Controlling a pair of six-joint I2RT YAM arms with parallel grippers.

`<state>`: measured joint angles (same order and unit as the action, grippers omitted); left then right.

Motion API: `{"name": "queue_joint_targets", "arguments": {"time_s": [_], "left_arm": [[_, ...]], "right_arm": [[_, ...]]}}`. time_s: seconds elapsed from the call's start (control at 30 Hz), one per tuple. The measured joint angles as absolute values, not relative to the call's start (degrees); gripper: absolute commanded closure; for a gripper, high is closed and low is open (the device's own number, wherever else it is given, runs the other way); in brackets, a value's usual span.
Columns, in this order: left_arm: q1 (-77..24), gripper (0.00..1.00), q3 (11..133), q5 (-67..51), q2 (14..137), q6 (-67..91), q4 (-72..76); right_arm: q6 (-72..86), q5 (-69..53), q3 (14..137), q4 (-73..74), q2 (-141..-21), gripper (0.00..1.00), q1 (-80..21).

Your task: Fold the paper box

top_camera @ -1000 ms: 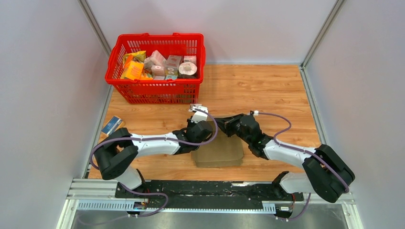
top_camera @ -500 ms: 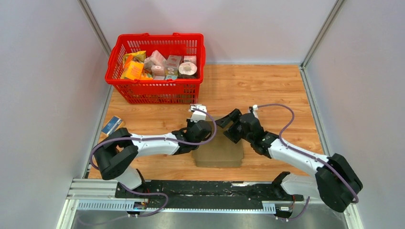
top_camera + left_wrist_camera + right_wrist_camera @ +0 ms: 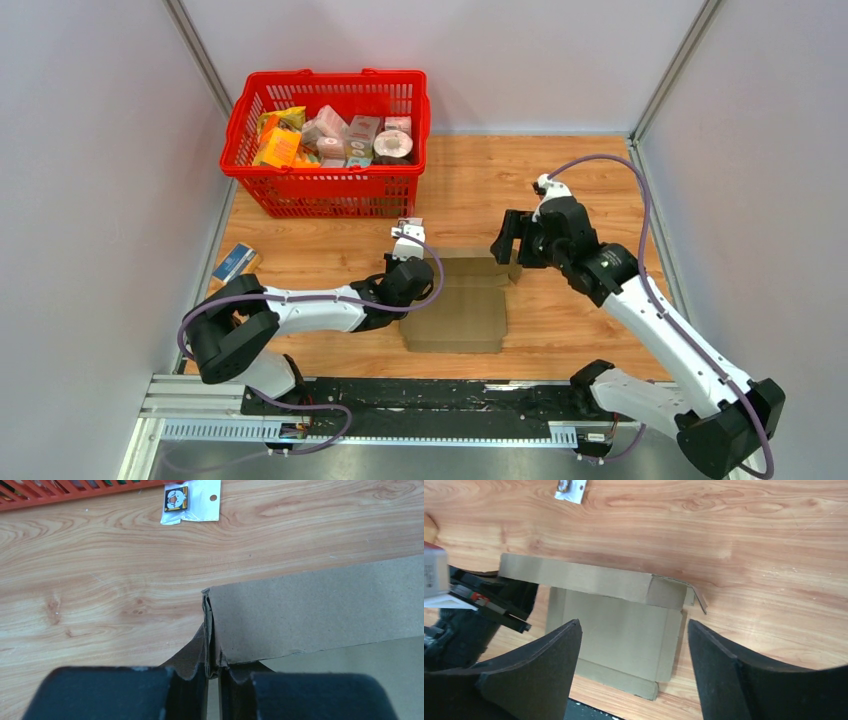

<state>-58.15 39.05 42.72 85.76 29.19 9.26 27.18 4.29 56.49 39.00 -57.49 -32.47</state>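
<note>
Left wrist view: noted left tool (image 3: 212,672) pinching raised flap edge of paper box (image 3: 310,610), lying mid-tabletop (image 3: 580,180) between both arms. Noted right tool (image 3: 633,625) spread wide above box, apart from it.

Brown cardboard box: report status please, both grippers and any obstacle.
Left gripper shut on the plain brown corrugated cardboard box, at a folded corner. Right gripper open above it, apart. Small white packet on table beyond box, not touching.
</note>
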Motion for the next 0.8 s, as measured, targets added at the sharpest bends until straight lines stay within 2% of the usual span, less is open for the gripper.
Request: {"name": "queue_joint_targets", "arguments": {"time_s": [0.03, 0.27, 0.47, 0.53, 0.8], "left_arm": [[-58.2, 1.00, 39.0, 42.7, 85.7, 29.2, 9.3], [-58.2, 1.00, 39.0, 43.1, 85.7, 29.3, 9.2], [-58.2, 1.00, 39.0, 43.1, 85.7, 29.3, 9.2], [-58.2, 1.00, 39.0, 43.1, 85.7, 29.3, 9.2], [-58.2, 1.00, 39.0, 42.9, 85.7, 29.2, 9.2]], "right_arm": [[26.3, 3.6, 56.8, 39.3, -58.2, 0.29, -31.6], [24.3, -1.0, 55.8, 38.7, -62.4, 0.36, -30.9], [25.1, -2.2, 50.3, 33.1, -61.1, 0.39, -28.7], [26.1, -4.7, 48.9, 30.8, -60.8, 0.44, -26.5], [33.0, -15.9, 46.2, 21.8, -62.2, 0.49, -21.4]]}}
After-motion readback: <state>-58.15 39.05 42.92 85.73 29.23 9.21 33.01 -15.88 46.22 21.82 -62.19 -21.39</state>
